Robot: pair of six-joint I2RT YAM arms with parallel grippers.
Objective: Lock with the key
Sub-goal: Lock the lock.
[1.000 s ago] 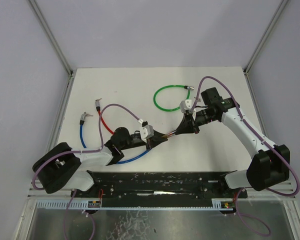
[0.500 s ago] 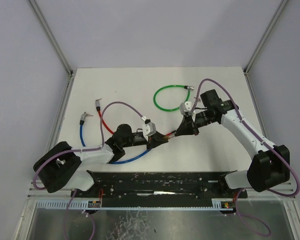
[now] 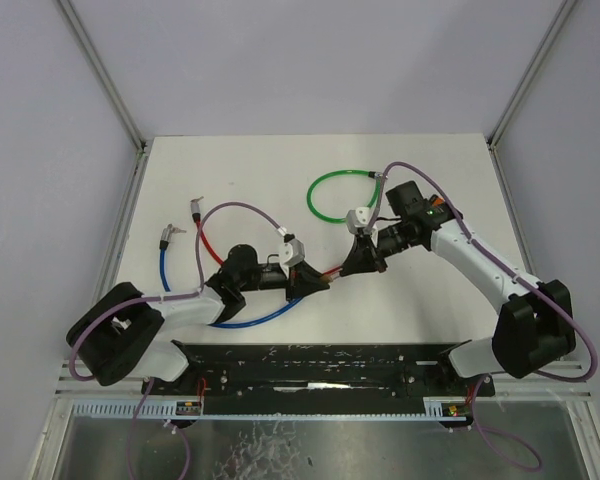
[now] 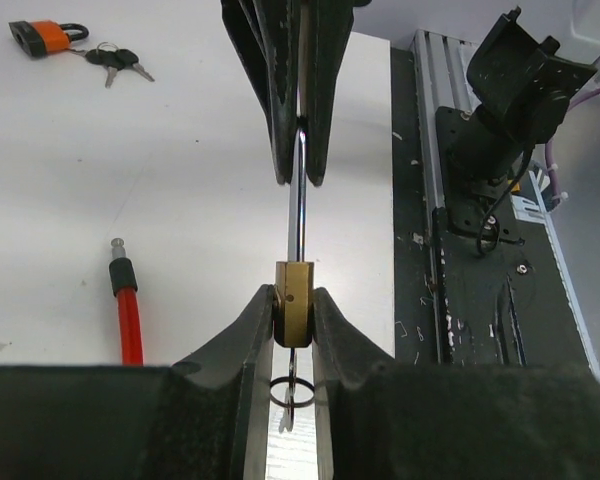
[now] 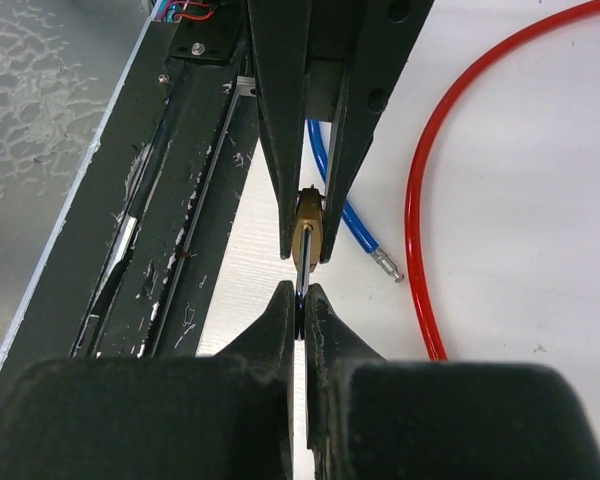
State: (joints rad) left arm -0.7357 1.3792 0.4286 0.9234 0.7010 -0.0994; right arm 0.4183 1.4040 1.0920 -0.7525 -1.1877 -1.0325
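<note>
A small brass padlock (image 4: 295,312) is clamped between my left gripper's (image 4: 294,300) fingers, with its steel shackle (image 4: 297,215) pointing away from it. My right gripper (image 5: 299,296) is shut on the end of that shackle, facing the left one. A key ring (image 4: 292,392) hangs under the padlock body; the key itself is mostly hidden. In the top view the two grippers meet at the table's middle, left (image 3: 312,281) and right (image 3: 356,264). The padlock (image 5: 307,238) also shows in the right wrist view.
An orange padlock (image 4: 40,37) with loose keys (image 4: 115,62) lies on the table. A red cable (image 3: 208,245), a blue cable (image 3: 165,265) and a green cable loop (image 3: 338,196) lie around. The black base rail (image 3: 320,365) runs along the near edge.
Both grippers have come down a little, still joined at the padlock. The left wrist has turned slightly toward the near edge.
</note>
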